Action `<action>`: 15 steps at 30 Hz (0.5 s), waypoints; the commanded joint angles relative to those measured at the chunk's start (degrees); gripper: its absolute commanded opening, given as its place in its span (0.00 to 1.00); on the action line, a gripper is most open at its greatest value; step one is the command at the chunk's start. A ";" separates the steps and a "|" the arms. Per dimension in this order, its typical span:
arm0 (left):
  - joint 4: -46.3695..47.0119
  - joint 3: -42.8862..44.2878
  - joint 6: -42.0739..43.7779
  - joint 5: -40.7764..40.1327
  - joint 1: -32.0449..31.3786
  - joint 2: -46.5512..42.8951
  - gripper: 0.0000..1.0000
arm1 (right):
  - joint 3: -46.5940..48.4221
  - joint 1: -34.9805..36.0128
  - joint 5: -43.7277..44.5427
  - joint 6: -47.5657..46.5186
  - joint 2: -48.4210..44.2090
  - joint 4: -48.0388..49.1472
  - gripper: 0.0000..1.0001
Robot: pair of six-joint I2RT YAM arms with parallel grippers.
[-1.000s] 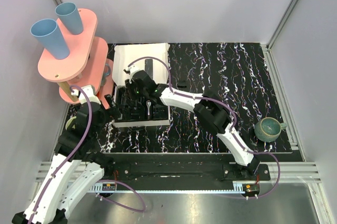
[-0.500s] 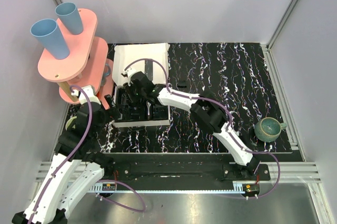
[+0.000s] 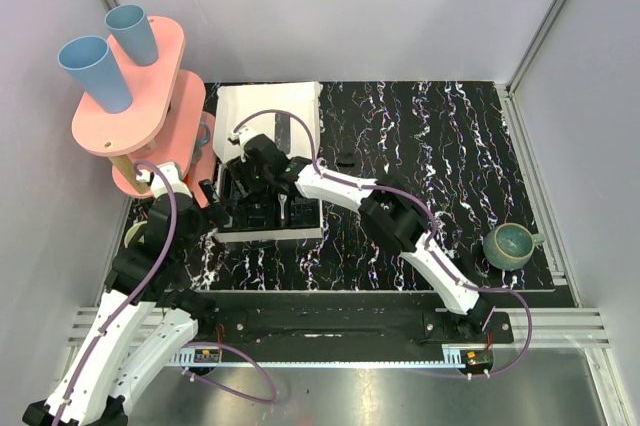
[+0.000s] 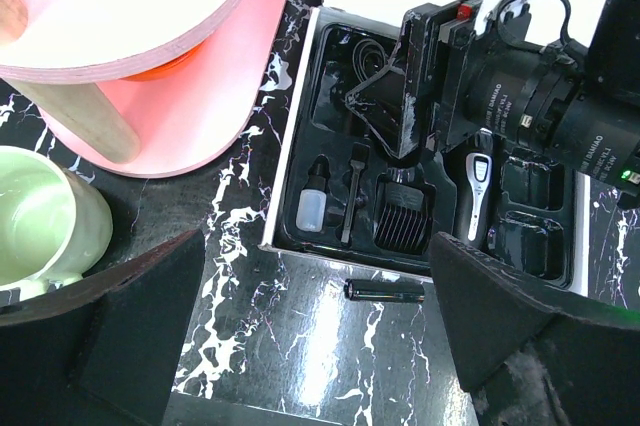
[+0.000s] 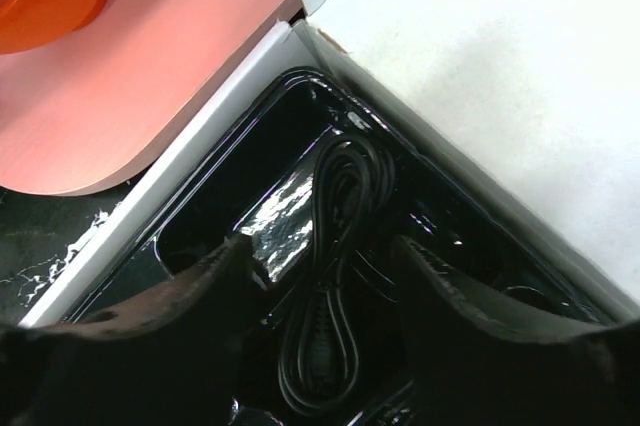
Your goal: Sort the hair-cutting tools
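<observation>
**Top view.** Your right hand [image 3: 244, 160] reaches across into the far-left corner of the white box [image 3: 268, 106], low over its black tray [image 3: 303, 214]. One small black piece [image 3: 345, 159] lies on the bench [image 3: 430, 136], just right of the box. The teal bowl [image 3: 508, 244] sits well apart, at the near right.

**Left wrist.** Your left hand [image 4: 320, 346] hangs above the box's near edge, fingers spread wide, gripping nothing. In the tray, the clipper [image 4: 477, 182] lies in its slot with a comb attachment [image 4: 403, 212] just left of it. Left of those are a brush [image 4: 352, 196] and a small bottle [image 4: 312, 208]. A black cylinder [image 4: 385, 290] lies on the bench just outside the box wall.

**Right wrist.** Your right hand's fingers are spread either side of a coiled black cable [image 5: 335, 246] in its compartment. You cannot tell whether they touch it.
</observation>
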 commanded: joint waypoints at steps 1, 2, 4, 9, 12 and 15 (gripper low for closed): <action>1.52 1.28 -0.38 -1.80 0.24 -0.29 0.99 | -0.10 0.19 4.92 -0.35 -6.79 0.40 0.70; 1.61 1.28 -0.38 -1.80 0.24 -0.37 0.99 | -0.45 0.19 5.27 -0.52 -8.45 0.49 0.71; 1.61 1.37 -0.38 -1.88 0.33 -0.37 0.99 | -1.25 0.19 6.06 -0.44 -9.69 0.58 0.71; 1.61 1.28 -0.47 -2.06 0.24 -0.99 0.99 | -4.06 0.19 6.68 1.23 -12.42 1.54 0.66; 1.61 1.28 -0.38 -2.06 0.24 -0.90 0.99 | -2.32 -0.16 6.07 2.72 -10.59 1.19 0.58; 1.61 1.28 -0.47 -2.06 0.24 -0.81 0.99 | 0.50 -0.25 5.54 3.52 -7.43 -0.21 0.47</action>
